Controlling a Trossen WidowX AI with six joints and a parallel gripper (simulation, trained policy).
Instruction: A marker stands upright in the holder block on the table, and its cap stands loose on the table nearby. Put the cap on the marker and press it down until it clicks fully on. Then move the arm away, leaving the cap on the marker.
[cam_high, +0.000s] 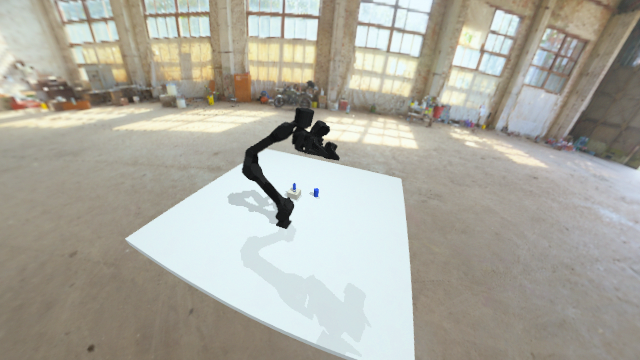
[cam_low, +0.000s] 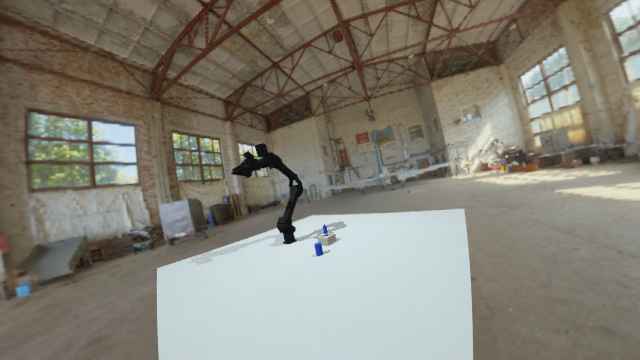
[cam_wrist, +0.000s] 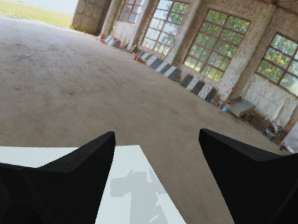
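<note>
The marker (cam_high: 294, 186) (cam_low: 325, 230) stands upright in the beige holder block (cam_high: 294, 194) (cam_low: 327, 240), its blue tip pointing up with no cap on it. The blue cap (cam_high: 316, 192) (cam_low: 318, 249) stands loose on the table a short way from the block. My gripper (cam_wrist: 157, 136) is open, with nothing between its fingers. In the top view the gripper (cam_high: 336, 154) is high above the table, well away from the cap and the marker; it also shows in the exterior view (cam_low: 235, 172). Neither marker nor cap shows in the wrist view.
The white table (cam_high: 350, 225) (cam_low: 390, 300) (cam_wrist: 127, 157) carries the arm's base, the block and the cap. Its far corner and the arm's shadow show in the wrist view. The hall floor lies beyond the table edges.
</note>
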